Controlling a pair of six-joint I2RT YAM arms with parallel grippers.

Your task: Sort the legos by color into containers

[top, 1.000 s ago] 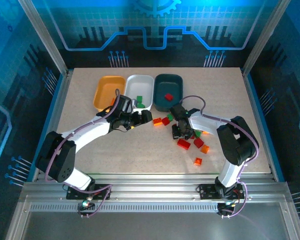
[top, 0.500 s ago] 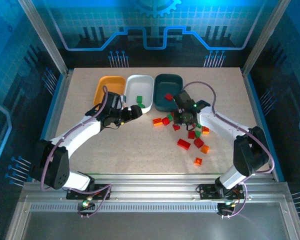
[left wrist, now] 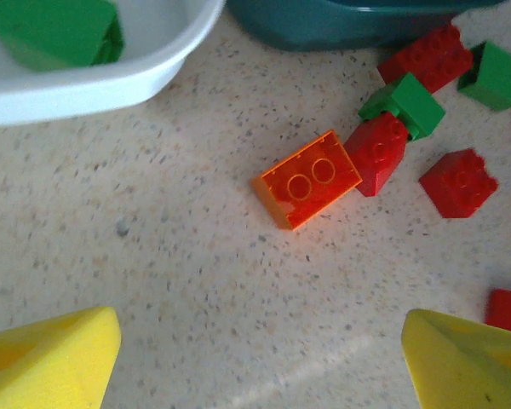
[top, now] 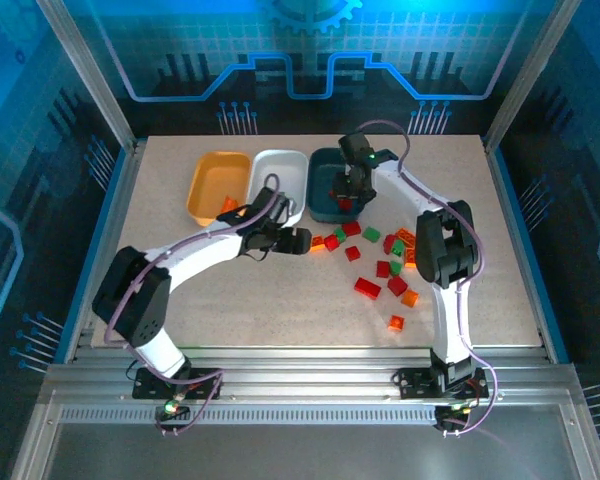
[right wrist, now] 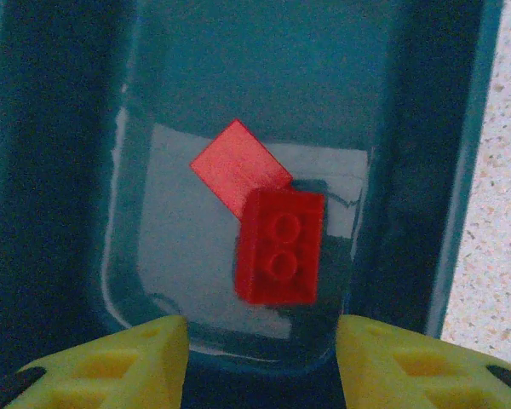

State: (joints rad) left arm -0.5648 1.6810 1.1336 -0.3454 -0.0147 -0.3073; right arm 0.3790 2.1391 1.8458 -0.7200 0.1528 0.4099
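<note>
Hovering over the dark teal tray (right wrist: 51,170), right gripper (right wrist: 257,345) has jaws half apart, gripping nothing; two red bricks (right wrist: 279,247) lie inside. Left gripper (left wrist: 260,358), jaws spread wide, empty, above orange brick (left wrist: 308,179) on the table (left wrist: 153,281).

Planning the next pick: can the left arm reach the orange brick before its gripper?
Probably yes. The left gripper hangs open just short of the orange brick, bare table between. A red brick touches one end and may get nudged.

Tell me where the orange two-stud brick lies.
In the left wrist view, the orange brick lies on the table, against a red brick, near the white tray.
</note>
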